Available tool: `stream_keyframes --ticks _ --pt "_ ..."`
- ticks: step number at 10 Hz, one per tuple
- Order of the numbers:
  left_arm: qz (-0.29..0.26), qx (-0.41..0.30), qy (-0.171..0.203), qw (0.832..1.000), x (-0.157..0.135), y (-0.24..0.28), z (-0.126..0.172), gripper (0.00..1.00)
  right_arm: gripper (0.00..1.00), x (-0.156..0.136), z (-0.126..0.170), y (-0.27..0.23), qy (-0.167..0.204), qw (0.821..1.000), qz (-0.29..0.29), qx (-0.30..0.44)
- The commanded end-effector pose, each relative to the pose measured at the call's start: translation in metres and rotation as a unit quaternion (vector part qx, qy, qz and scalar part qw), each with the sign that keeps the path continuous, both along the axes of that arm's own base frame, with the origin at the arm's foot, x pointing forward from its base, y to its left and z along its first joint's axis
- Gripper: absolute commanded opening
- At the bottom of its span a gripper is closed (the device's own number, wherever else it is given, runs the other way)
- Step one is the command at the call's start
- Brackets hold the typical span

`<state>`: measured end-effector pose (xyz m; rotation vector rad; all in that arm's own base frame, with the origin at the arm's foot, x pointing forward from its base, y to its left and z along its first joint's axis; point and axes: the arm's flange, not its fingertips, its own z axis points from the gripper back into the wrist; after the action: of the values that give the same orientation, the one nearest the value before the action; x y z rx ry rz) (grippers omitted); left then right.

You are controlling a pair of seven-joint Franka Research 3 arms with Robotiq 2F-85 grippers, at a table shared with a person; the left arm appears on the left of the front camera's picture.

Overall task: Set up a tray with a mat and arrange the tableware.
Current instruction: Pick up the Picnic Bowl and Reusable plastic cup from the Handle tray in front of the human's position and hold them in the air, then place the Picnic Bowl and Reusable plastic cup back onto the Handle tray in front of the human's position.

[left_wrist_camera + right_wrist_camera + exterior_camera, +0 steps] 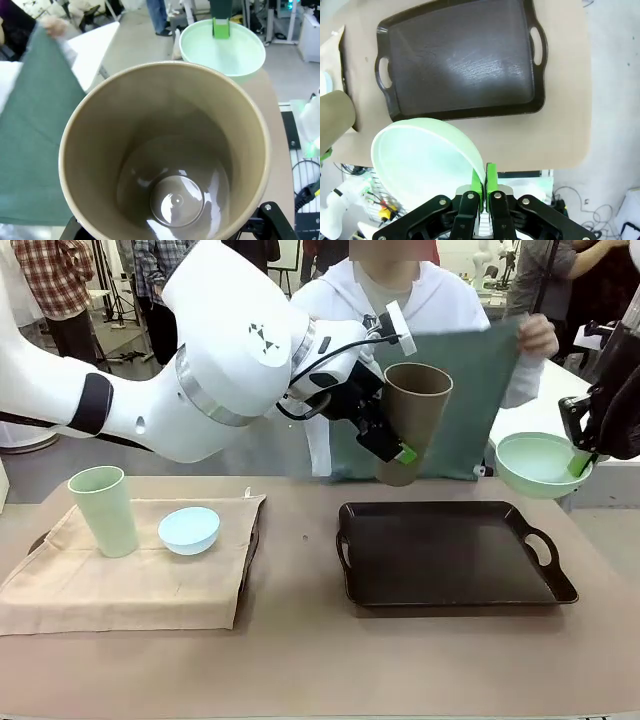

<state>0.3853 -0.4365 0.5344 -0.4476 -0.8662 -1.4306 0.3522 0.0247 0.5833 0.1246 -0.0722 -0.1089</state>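
My left gripper is shut on the brown cup, holding it tilted in the air above the back left of the dark tray. The left wrist view looks straight into the brown cup. At the right, my right gripper is shut on the rim of the mint green bowl, clear of the table. Its pads pinch the bowl at the right gripper, above the tray. A person behind the tray holds up a green mat.
A pale green cup and a light blue bowl stand on a beige cloth at the left, with a dark edge showing under it. The person's hand grips the mat's top corner.
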Motion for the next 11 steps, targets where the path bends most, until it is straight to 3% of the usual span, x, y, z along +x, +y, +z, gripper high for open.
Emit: stream_keyframes --ticks 1,11 --pt "-0.009 0.002 0.006 1.0 0.0075 -0.003 -0.0023 0.0 0.0 0.0071 -0.0082 -0.0025 0.009 1.0 -0.002 0.002" --pt "-0.009 0.002 0.006 1.0 0.0075 -0.003 -0.0023 0.0 0.0 0.0071 -0.0082 -0.0025 0.009 1.0 -0.002 0.002"
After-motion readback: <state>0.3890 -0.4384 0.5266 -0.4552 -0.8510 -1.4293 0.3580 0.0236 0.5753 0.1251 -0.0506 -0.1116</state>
